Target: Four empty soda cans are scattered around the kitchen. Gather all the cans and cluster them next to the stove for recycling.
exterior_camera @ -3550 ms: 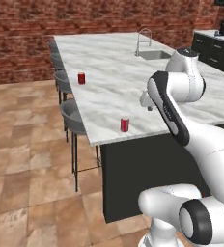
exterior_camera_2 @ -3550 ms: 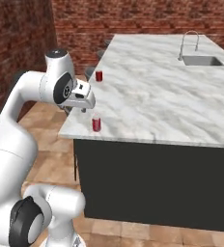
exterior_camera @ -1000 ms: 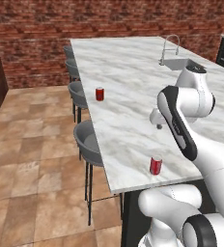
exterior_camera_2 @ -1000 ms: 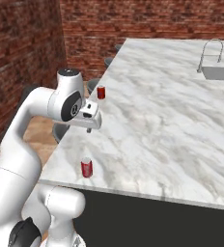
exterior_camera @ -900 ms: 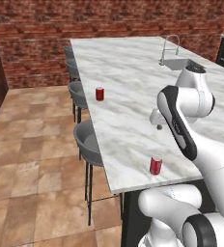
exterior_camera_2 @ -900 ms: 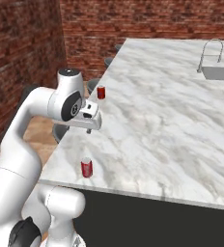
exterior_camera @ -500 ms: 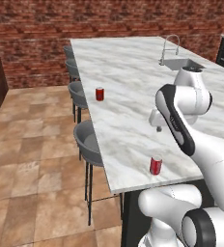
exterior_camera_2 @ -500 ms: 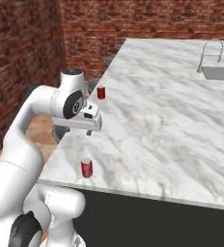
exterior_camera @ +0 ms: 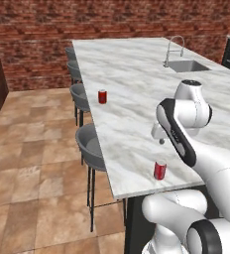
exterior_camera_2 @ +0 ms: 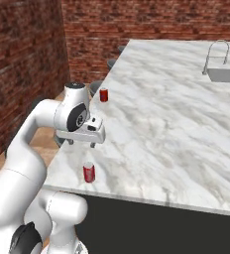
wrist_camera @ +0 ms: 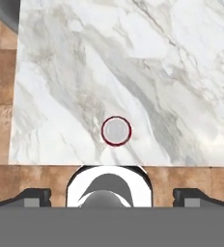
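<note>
A: Which step is in hand?

B: The first pickup, I judge. The white arm's two-finger gripper point(exterior_camera_2: 81, 144) hangs above the white marble tabletop point(exterior_camera: 132, 84), its jaws spread wide with nothing between them. In the hand view the dark finger tips point(wrist_camera: 33, 197) stand far apart at the bottom corners.

A: And the target?

B: The near small red soda can with a silver top point(exterior_camera: 159, 169) stands upright close to the tabletop's front edge. In the right base view that can point(exterior_camera_2: 88, 172) sits at about 5 o'clock from the gripper, near it but apart. The hand view looks straight down on its round silver lid point(wrist_camera: 116, 130), close to centre, a little toward 12 o'clock from the midpoint of the finger tips.

A: Any other cans?

B: A second red can point(exterior_camera: 102, 96) stands farther along the same tabletop at about 11 o'clock from the near one, well apart, by the row of grey round stools point(exterior_camera: 89, 144). A steel tap and sink point(exterior_camera: 179, 57) lie at the far side.

A: What does the next move call for?

B: Probably nudging the hand until the lid sits squarely between the jaws, then a straight descent and a close on the can's body. The can stands near the edge, so a sideways knock could tip it off.
</note>
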